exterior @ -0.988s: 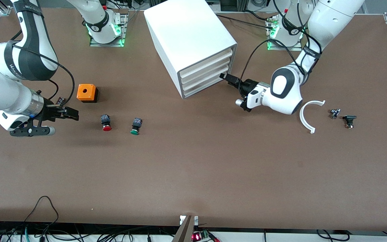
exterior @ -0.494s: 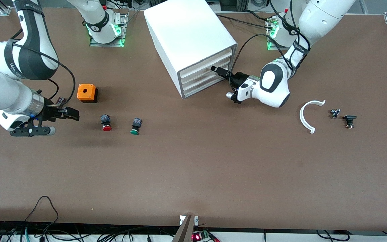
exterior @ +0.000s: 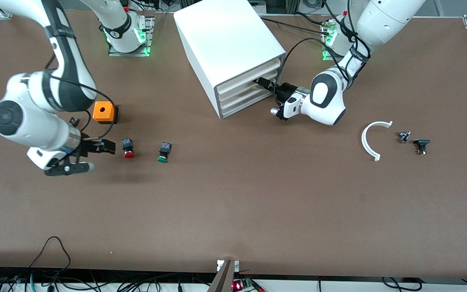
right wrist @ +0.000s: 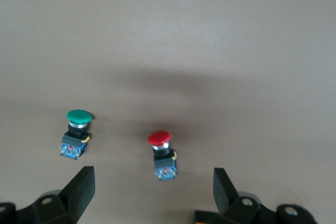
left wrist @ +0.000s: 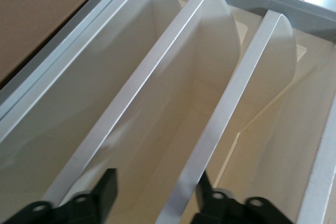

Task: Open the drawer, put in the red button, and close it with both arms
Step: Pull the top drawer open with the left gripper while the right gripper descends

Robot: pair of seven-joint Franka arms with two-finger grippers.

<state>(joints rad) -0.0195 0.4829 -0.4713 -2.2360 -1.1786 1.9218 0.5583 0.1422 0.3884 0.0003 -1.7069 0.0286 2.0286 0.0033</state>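
Observation:
The white cabinet (exterior: 225, 36) stands at the table's middle, its stacked drawers all pushed in. My left gripper (exterior: 260, 81) reaches into its front at an upper drawer (exterior: 239, 87). In the left wrist view this gripper (left wrist: 156, 186) straddles that drawer's front rim (left wrist: 210, 119); its fingers (left wrist: 107, 184) stand apart and do not clamp it. The red button (exterior: 128, 148) lies on the table toward the right arm's end. My right gripper (exterior: 108, 147) is open high above the table. Seen from the right wrist, the red button (right wrist: 161, 153) lies just ahead of the open gripper (right wrist: 152, 183).
A green button (exterior: 163, 152) lies beside the red one, toward the table's middle. An orange cube (exterior: 104, 111) stands farther from the front camera than the buttons. A white curved piece (exterior: 373, 140) and small black parts (exterior: 421, 145) lie toward the left arm's end.
The left gripper has pushed into the cabinet front and its fingers have narrowed. The right arm has swung toward the red button, bringing its open gripper nearer, still well above it.

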